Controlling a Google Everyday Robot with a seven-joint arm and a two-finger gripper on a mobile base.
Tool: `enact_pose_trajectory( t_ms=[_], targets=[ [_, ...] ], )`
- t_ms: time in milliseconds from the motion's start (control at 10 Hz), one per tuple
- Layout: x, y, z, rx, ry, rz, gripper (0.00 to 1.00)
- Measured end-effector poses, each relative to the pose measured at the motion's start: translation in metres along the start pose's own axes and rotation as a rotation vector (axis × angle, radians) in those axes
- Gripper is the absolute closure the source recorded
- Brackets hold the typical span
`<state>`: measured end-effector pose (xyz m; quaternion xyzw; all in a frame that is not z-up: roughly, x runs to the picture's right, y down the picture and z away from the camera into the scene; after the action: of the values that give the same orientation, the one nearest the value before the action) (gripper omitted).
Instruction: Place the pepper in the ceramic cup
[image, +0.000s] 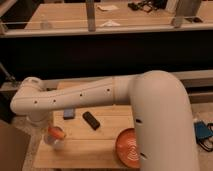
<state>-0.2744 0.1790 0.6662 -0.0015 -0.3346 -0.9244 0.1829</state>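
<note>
1. The end effector (50, 129) hangs low over the left part of the wooden counter (90, 145); I cannot tell if it is apart or together.
2. The pepper (56, 133) is right at the end effector, just above the ceramic cup (57, 144).
3. To the right of the end effector in the view lie a grey-blue block (69, 114) and a black oblong object (91, 120).
4. The orange dish (129, 148) with pale spiral rings stands well apart from the end effector, further right.
</note>
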Motion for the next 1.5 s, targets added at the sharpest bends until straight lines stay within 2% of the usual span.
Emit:
enact_pose_trajectory(
  t_ms=[1100, 1300, 1500],
  targets=[
    [0.0002, -0.0002, 0.0032, 0.008, -0.014, -0.015, 0.94],
    [-0.0002, -0.0001, 0.0036, 0.009, -0.019, -0.018, 0.89],
    [0.0004, -0.0005, 0.0038, 0.010, -0.020, -0.022, 0.89]
  ],
)
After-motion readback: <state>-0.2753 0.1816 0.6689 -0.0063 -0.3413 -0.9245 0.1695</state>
